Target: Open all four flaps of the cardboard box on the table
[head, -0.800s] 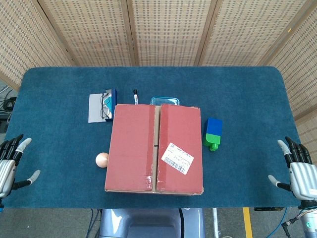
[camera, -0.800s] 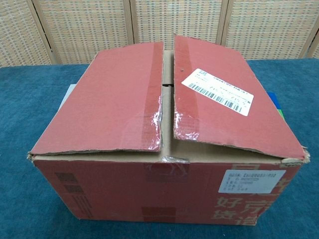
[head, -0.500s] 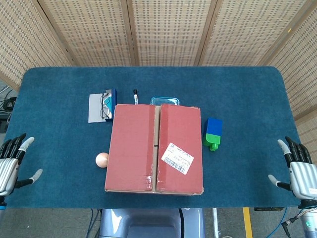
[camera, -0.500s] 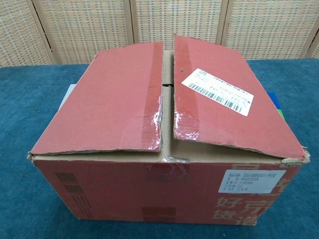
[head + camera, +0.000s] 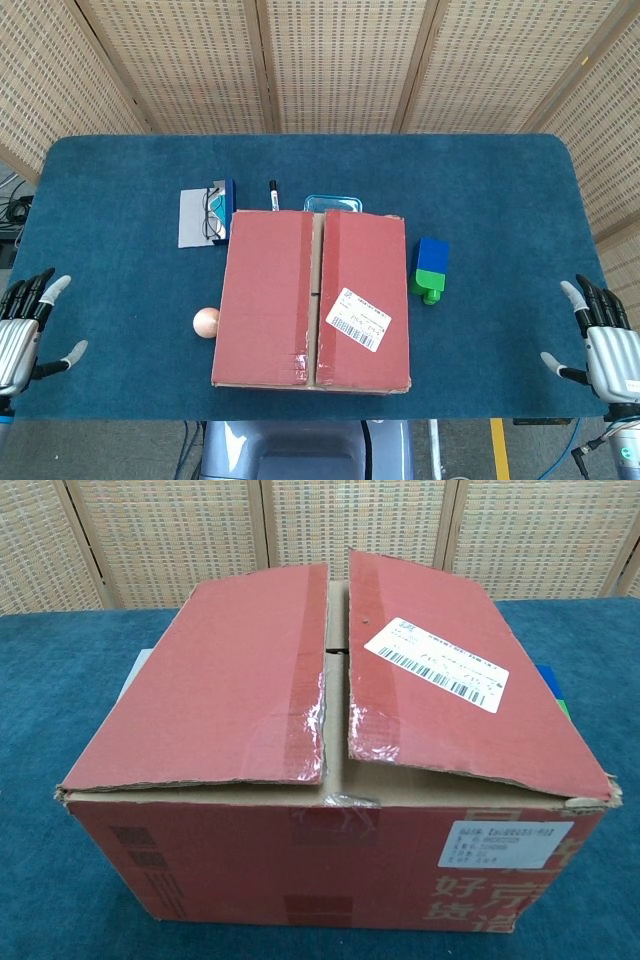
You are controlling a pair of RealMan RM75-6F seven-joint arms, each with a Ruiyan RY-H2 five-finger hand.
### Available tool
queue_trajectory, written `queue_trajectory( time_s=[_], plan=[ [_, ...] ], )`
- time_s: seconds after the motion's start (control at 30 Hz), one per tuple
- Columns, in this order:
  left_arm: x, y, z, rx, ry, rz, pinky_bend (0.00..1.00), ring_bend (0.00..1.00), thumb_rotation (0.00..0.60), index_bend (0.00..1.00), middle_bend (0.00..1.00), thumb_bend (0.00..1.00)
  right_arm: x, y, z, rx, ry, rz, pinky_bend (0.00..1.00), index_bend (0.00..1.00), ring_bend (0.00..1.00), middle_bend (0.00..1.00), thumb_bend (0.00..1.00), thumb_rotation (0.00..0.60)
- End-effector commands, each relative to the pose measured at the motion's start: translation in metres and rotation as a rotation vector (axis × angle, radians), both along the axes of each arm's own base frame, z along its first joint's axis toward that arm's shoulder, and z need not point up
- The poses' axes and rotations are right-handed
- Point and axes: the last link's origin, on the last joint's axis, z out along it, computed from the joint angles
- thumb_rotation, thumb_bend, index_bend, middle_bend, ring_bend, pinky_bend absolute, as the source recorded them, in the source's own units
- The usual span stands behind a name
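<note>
With the cardboard box (image 5: 312, 300) shut at the worktop's near edge and both the left hand (image 5: 22, 332) and right hand (image 5: 606, 346) empty, fingers spread, hook fingertips under a top flap's centre seam and lift outward.

The left hand (image 5: 22, 330) is low at the left edge of the head view. Its fingers are straight, a little apart, and point up. The thumb sticks out to the side. It holds nothing.

The right hand (image 5: 605, 345) is low at the right edge of the same view. Its fingers are also straight, spread a little, and point up, with the thumb out toward the middle. It holds nothing too.

The two hands are far apart. The chest view shows neither hand.
</note>
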Motion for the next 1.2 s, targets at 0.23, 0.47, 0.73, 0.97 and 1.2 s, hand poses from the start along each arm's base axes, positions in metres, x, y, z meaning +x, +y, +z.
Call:
queue_trajectory(
  time_s=[0.23, 0.47, 0.73, 0.97, 1.2],
  plan=[
    [0.001, -0.001, -0.002, -0.006, 0.000, -0.001, 0.00, 0.00, 0.515, 0.08, 0.00, 0.29, 0.017, -0.010, 0.002, 0.030, -0.046, 0.096, 0.00, 0.04, 0.00, 0.03, 0.43, 0.600],
    [0.002, 0.001, -0.003, -0.014, 0.004, -0.009, 0.00, 0.00, 0.515, 0.08, 0.00, 0.29, 0.052, -0.032, 0.007, 0.088, -0.141, 0.265, 0.00, 0.14, 0.00, 0.11, 0.70, 0.600],
    [0.002, 0.004, -0.006, -0.025, 0.007, -0.009, 0.00, 0.00, 0.516, 0.07, 0.00, 0.29, 0.109, -0.063, 0.000, 0.306, -0.351, 0.476, 0.00, 0.26, 0.00, 0.21, 0.75, 0.600],
    [0.002, 0.007, -0.006, -0.035, 0.031, -0.005, 0.00, 0.00, 0.516, 0.08, 0.00, 0.29, 0.150, -0.084, -0.014, 0.401, -0.405, 0.588, 0.00, 0.30, 0.00, 0.25, 0.75, 0.600],
    [0.005, 0.011, -0.010, -0.047, 0.048, -0.018, 0.00, 0.00, 0.515, 0.08, 0.00, 0.29, 0.186, -0.098, -0.038, 0.487, -0.408, 0.661, 0.00, 0.35, 0.01, 0.29, 0.75, 0.600]
  ],
)
